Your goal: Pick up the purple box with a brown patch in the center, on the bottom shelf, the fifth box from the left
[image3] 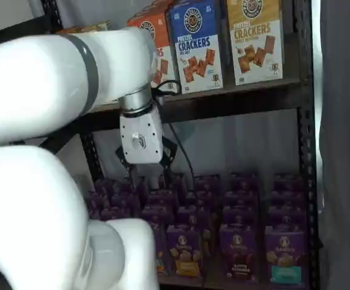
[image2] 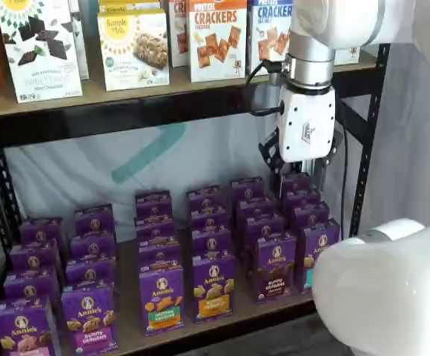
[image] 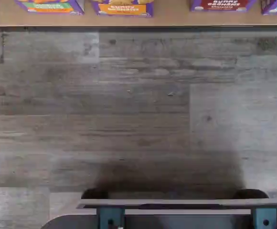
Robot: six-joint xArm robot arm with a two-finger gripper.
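Note:
The purple box (image2: 275, 267) with the dark brown centre patch stands at the front of its column on the bottom shelf (image2: 129, 335). It also shows in a shelf view (image3: 238, 251), and its lower edge shows in the wrist view (image: 222, 5). My gripper (image2: 300, 180) hangs in front of the rack, above and in front of this column, apart from the boxes. Its black fingers show a gap between them and hold nothing. In a shelf view the gripper (image3: 145, 177) is over the left columns, its fingers dim.
A purple carton with a yellow-orange patch (image2: 213, 287) stands left of the purple box, and one with a teal band (image2: 316, 252) right of it. Cracker boxes (image2: 216, 38) fill the higher board. The black rack post (image2: 367, 133) rises at the right. The wrist view shows grey plank floor (image: 138, 105).

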